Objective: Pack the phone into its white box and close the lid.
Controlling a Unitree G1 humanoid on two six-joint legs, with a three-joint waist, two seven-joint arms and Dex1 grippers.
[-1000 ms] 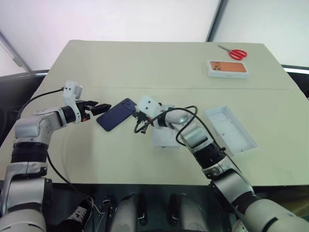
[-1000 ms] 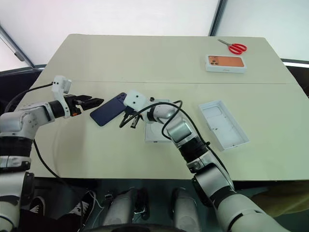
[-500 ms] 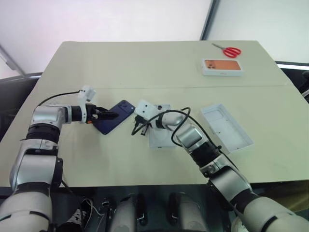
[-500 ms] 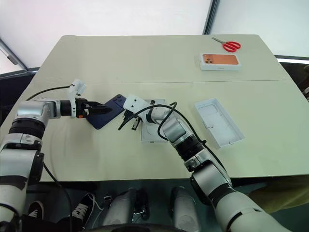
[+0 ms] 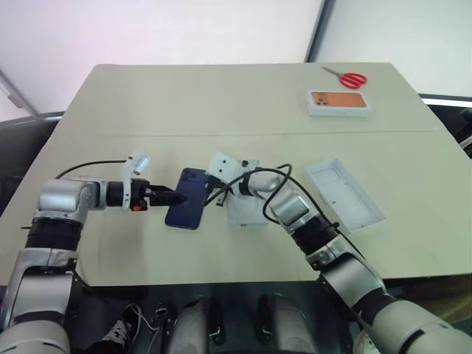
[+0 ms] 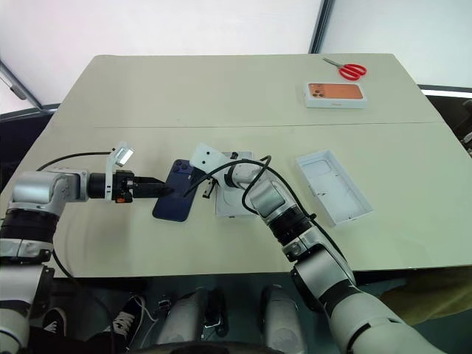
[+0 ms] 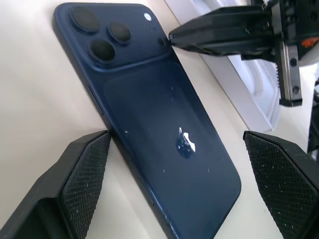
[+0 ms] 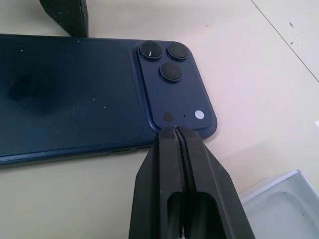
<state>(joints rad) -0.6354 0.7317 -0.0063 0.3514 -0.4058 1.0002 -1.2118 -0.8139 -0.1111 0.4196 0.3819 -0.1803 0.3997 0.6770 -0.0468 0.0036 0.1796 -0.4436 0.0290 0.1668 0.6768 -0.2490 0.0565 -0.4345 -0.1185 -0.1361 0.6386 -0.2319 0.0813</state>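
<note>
The phone [image 5: 187, 198] isn't packed yet, it's lying camera side up flat on the counter [image 5: 243, 103], just left of the white box [image 5: 245, 209]. So basically none of the task is done as far as the pictures go.

The left tool [image 7: 177, 186] is spread wide and straddling the phone's lower end, one finger [image 7: 82, 174] right up against the phone's long edge and the other off past the far edge, nothing pinched. The right tool [image 8: 175, 130] has its fingers pressed together, the tip sitting at the camera corner of the phone, looks like it's touching or nearly so, more a nudge than a grab.

The white box sits open just under the right arm, partly hidden by it. The lid [image 5: 346, 194] is well apart on the right, lying open side up.

What's left: get hold of the phone, lay it into the tray, then fetch the lid, flip it and seat it over the top. That's pretty much everything.
</note>
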